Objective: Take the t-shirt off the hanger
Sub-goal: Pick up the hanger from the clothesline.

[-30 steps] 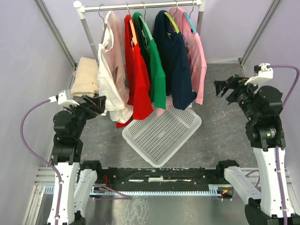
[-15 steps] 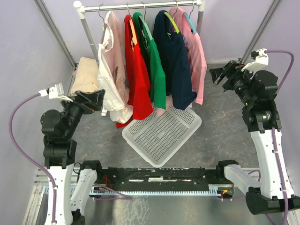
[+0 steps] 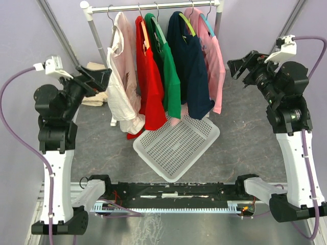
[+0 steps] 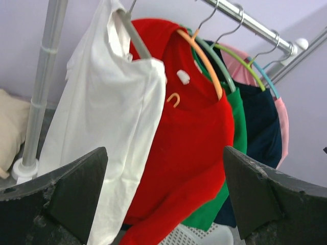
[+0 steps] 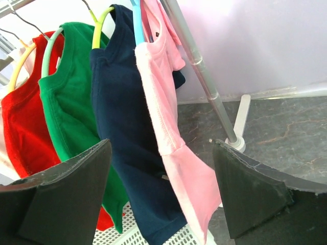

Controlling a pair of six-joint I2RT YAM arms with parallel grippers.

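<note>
Several t-shirts hang on hangers from a metal rail: white, red, green, navy and pink. My left gripper is open and empty, raised just left of the white shirt, facing the red shirt. My right gripper is open and empty, raised right of the pink shirt, with the navy shirt behind it.
A white perforated basket lies on the grey floor below the shirts. A folded beige cloth lies left of the rack. The rack's upright poles stand at both ends. Purple walls close in on both sides.
Both arms have risen and swung toward the rack. The left gripper moved up next to the white shirt; the right gripper moved up and left toward the pink shirt.
</note>
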